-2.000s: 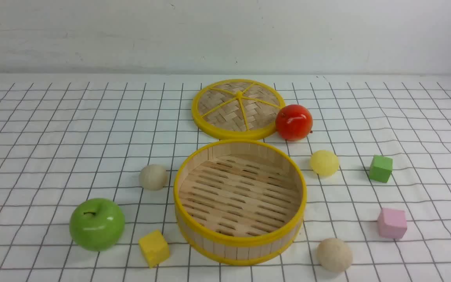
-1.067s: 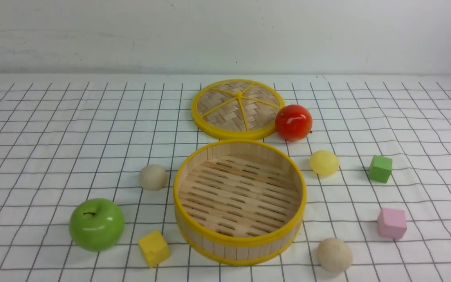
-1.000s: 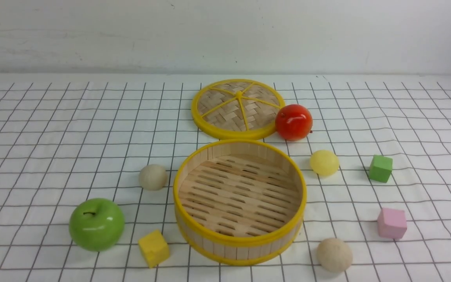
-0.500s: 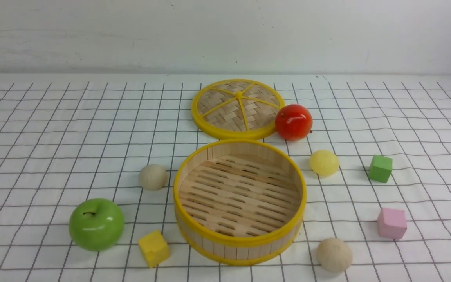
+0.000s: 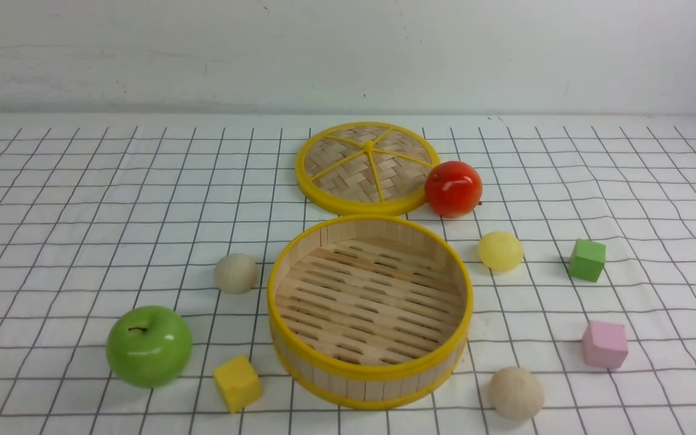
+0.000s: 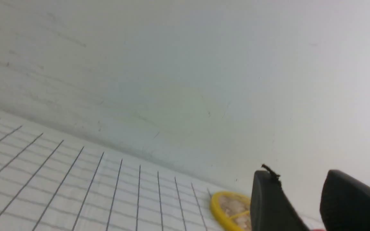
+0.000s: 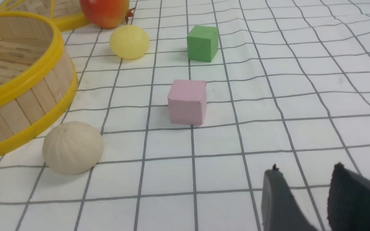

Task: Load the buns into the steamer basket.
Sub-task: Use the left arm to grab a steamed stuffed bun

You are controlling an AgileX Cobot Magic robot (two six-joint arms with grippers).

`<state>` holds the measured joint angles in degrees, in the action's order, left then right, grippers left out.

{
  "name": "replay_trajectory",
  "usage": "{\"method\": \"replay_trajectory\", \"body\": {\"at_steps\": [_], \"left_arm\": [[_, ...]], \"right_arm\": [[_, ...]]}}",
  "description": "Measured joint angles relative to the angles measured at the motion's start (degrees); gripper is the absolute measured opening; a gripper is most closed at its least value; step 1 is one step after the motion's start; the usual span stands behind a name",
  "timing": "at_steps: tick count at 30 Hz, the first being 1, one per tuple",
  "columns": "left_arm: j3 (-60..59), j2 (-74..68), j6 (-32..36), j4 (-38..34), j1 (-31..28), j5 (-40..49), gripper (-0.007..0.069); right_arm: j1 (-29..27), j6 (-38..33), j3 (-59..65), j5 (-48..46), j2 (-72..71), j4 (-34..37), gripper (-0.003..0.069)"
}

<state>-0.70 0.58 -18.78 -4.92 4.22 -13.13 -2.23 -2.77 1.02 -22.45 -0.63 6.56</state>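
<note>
Front view: steamer basket [image 5: 370,370] stands at the middle of the checked cloth [image 5: 82,199], and all 3 buns lie outside it. The left cream bun [image 5: 236,273] sits just beside its left wall, the pale yellow bun [image 5: 500,250] lies to its right, and the near cream bun [image 5: 516,393] rests at its front right. The woven lid [image 5: 348,169] lies flat behind it, touching the red apple [image 5: 453,188]. Neither arm shows.

Left wrist view: left gripper [image 6: 300,175] hangs with its 2 fingers spread, nothing between them, the lid beyond.

Right wrist view: right gripper [image 7: 306,169] is likewise spread and holds nothing, above bare cloth, apart from the near cream bun and pink cube [image 7: 187,102].
</note>
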Motion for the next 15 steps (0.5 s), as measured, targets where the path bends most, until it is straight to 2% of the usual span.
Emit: {"method": "replay_trajectory", "body": {"at_steps": [3,6,7,10,11,14,15], "left_arm": [[5.1,0.0,0.0,0.0,0.0,0.9,0.0238],[17.2,-0.8,0.3,0.0,0.0,8.1,0.0238],[17.2,-0.9,0.3,0.0,0.0,8.1,0.0238],[30.5,-7.1,0.4,-0.1,0.0,21.3,0.0238],[31.8,-7.5,0.4,-0.1,0.0,23.0,0.0238],[39.2,-16.0,0.5,-0.6,0.0,37.7,0.0238],[39.7,-17.8,0.5,-0.6,0.0,39.6,0.0238]], "right_arm": [[0.0,0.0,0.0,0.0,0.0,0.0,0.0239],[0.0,0.0,0.0,0.0,0.0,0.0,0.0239],[0.0,0.0,0.0,0.0,0.0,0.0,0.0239],[0.0,0.0,0.0,0.0,0.0,0.0,0.0239],[0.0,0.0,0.0,0.0,0.0,0.0,0.0239],[0.0,0.0,0.0,0.0,0.0,0.0,0.0239],[0.0,0.0,0.0,0.0,0.0,0.0,0.0239]]}}
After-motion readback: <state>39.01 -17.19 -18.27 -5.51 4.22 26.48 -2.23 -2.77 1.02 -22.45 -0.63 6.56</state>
